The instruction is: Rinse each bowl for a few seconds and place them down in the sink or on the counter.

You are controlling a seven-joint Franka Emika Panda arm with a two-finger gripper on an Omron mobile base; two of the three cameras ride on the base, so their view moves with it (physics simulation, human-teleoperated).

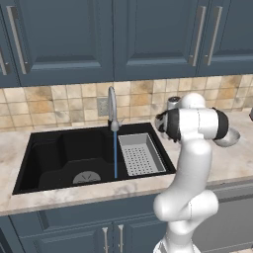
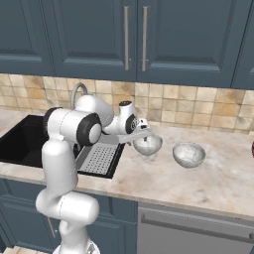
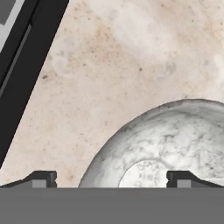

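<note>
Two speckled grey-white bowls stand on the beige counter (image 2: pixel 218 183) to the right of the black sink (image 1: pixel 49 153). The left bowl (image 2: pixel 149 145) lies directly under my gripper (image 2: pixel 142 135). The right bowl (image 2: pixel 189 154) sits apart from it; in the left base view a bowl (image 1: pixel 230 138) peeks out behind my arm. In the hand view the bowl (image 3: pixel 175 135) fills the lower right. My gripper (image 3: pixel 113 179) is open, with one fingertip (image 3: pixel 43 178) over bare counter and the other over the bowl's inside. Nothing is held.
Water runs in a thin blue stream (image 1: pixel 115 153) from the silver faucet (image 1: pixel 112 106) into the sink. A grey perforated tray (image 1: pixel 141 154) fills the sink's right part. The tiled wall stands behind, and the sink's black edge (image 3: pixel 26 65) shows at the hand view's left.
</note>
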